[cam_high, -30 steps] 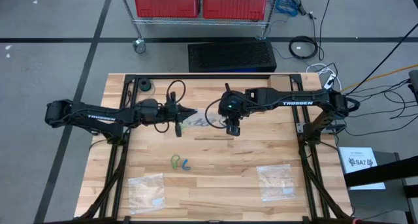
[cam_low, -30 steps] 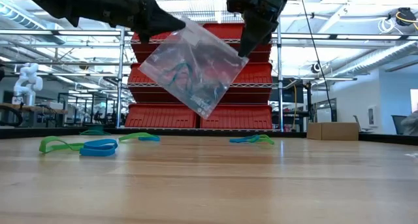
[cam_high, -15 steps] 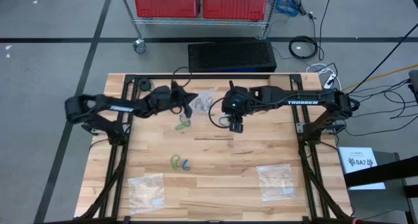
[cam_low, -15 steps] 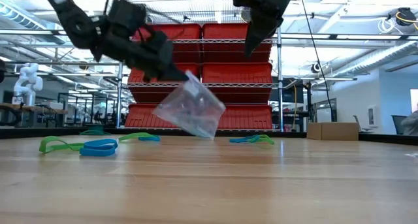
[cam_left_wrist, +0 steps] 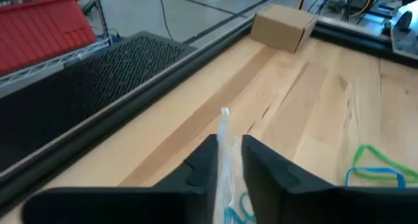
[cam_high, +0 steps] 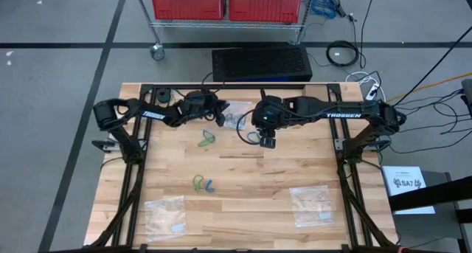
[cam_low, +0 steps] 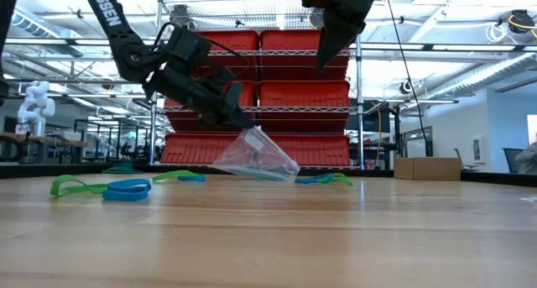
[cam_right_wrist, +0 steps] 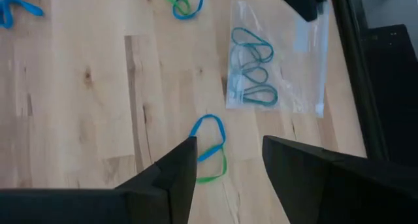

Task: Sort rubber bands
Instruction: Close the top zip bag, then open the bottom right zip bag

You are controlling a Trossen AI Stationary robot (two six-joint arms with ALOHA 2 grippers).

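Your left gripper (cam_high: 219, 118) sits near the far edge of the pale planked wooden table (cam_high: 243, 209), its dark fingers (cam_left_wrist: 199, 168) pinched on the top edge of a clear, crinkly plastic bag (cam_right_wrist: 277, 67). The bag's lower end rests on the wood, so it leans like a soft tent in the low view (cam_low: 256, 158). Inside it you can see several thin teal rubber loops (cam_right_wrist: 253, 74), lying flat and overlapping.

Your right gripper (cam_high: 267, 140) hangs above the table just beside the bag, its two blocky fingers (cam_right_wrist: 166, 178) spread apart with nothing between them. Under it lies a loose pair of floppy bands, one blue and one green (cam_right_wrist: 210, 149), on bare wood.

More loose rubber bands are scattered about: a green and blue tangle (cam_high: 206, 139) near the left gripper, and another green-and-blue pair (cam_high: 203, 184) at mid-table. In the low view these show as limp ribbons (cam_low: 101, 187) flat on the boards.

Two more clear wrinkled bags lie flat near the front edge, one to the left (cam_high: 164, 216) and one to the right (cam_high: 311, 205), well apart.
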